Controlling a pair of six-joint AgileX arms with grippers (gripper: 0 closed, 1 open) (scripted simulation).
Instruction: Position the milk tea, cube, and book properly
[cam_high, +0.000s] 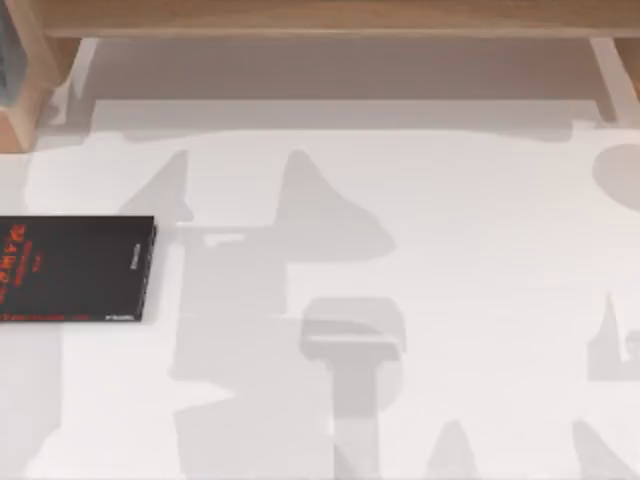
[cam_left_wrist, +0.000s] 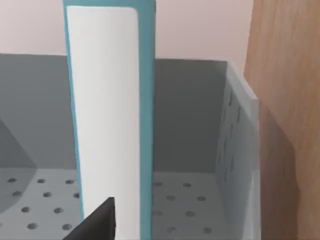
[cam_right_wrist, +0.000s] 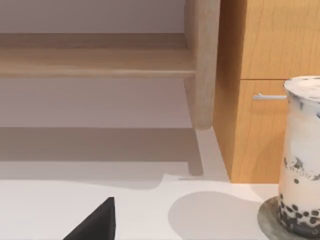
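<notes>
Book (cam_left_wrist: 107, 115) stands upright in a grey perforated bin (cam_left_wrist: 235, 140), page edges toward left wrist camera. Milk tea (cam_right_wrist: 301, 160) sits on a round coaster (cam_right_wrist: 267, 216) beside a wooden cabinet (cam_right_wrist: 260, 100). Thin black book (cam_high: 75, 268) lies on counter (cam_high: 450, 260), left side. Dark gripper tip in each wrist view, possibly a finger; opening cannot be told.

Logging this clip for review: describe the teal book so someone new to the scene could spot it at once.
In the left wrist view, find the grey perforated bin beside a wooden panel. The book stands upright inside it, white page edges facing the camera, framed by a teal-blue cover. Unlike the thin black book with red lettering lying flat on the table, it is thick and plain.
</notes>
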